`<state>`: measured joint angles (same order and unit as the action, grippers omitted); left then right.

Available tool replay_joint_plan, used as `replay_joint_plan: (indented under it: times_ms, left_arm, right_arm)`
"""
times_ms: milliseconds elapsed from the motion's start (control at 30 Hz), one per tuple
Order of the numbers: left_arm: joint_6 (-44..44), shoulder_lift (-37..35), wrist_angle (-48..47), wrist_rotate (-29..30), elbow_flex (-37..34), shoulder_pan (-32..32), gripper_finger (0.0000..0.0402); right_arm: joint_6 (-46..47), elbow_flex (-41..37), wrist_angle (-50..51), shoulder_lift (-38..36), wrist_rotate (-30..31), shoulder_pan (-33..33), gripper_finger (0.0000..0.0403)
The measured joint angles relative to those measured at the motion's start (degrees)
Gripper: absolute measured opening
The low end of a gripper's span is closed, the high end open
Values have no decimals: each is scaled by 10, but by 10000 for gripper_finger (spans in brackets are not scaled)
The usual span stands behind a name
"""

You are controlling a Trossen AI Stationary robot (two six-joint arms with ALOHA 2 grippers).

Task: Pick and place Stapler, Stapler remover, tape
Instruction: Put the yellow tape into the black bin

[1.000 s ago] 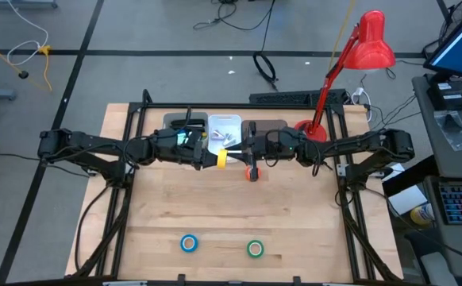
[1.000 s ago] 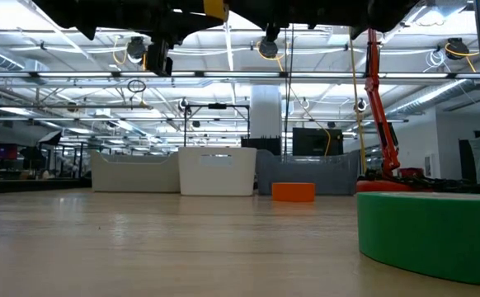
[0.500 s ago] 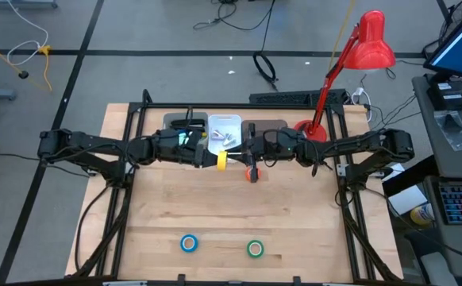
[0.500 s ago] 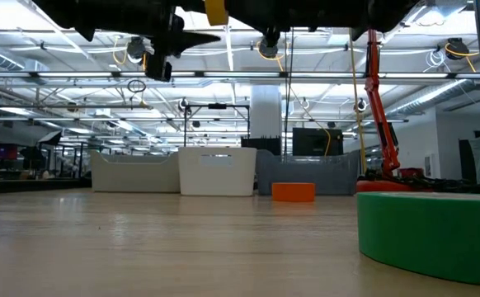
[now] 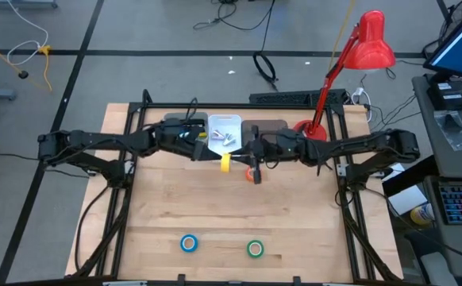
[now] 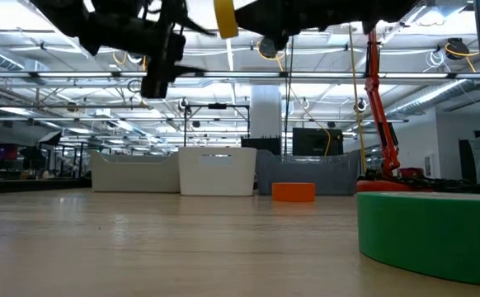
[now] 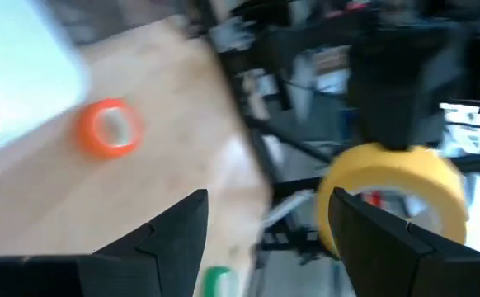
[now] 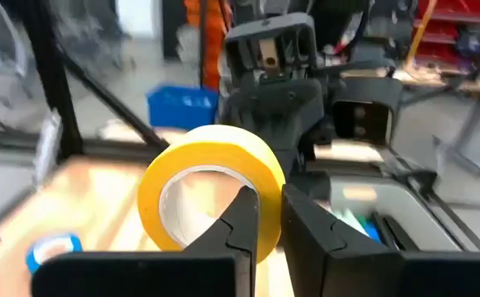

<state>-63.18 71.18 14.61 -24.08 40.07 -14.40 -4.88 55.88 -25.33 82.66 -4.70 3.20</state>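
Note:
A yellow tape roll [image 5: 225, 162] hangs high over the table's middle, with my right gripper [image 8: 271, 219] shut on it. My left gripper [image 7: 277, 239] stands open just left of the roll [image 7: 397, 190], apart from it. The orange tape [image 5: 252, 175] lies flat on the table under the right arm. The blue tape [image 5: 188, 243] and green tape [image 5: 255, 249] lie flat near the front edge. Neither the stapler nor the stapler remover shows. My right gripper pinches the yellow roll's ring wall [image 8: 266, 198], one finger [image 8: 242, 221] in the hole and the other [image 8: 308, 224] outside. The fingers come level from the table's right. The roll stands on edge, lifted clear of the table.
Three bins stand in a row at the far edge: a grey one [image 5: 180, 125], a white one [image 5: 229, 121] with small items, and a dark one [image 5: 271, 126]. A red desk lamp [image 5: 370, 48] rises at the far right corner.
My left gripper has opened and let go of the yellow roll, rolled about its own line, and sunk a little. The roll stays aloft in my right gripper, which has sunk a little.

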Motion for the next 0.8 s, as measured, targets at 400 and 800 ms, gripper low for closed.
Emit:
replay_joint_plan:
  times_ms: [400,800]
  left_arm:
    - [92,0,-218,101,0,-8,250]
    - [94,0,-225,183,0,30,250]
  right_arm:
    - [-38,-1,253,-101,167,39,25]
    - [-21,0,388,-68,166,207,25]
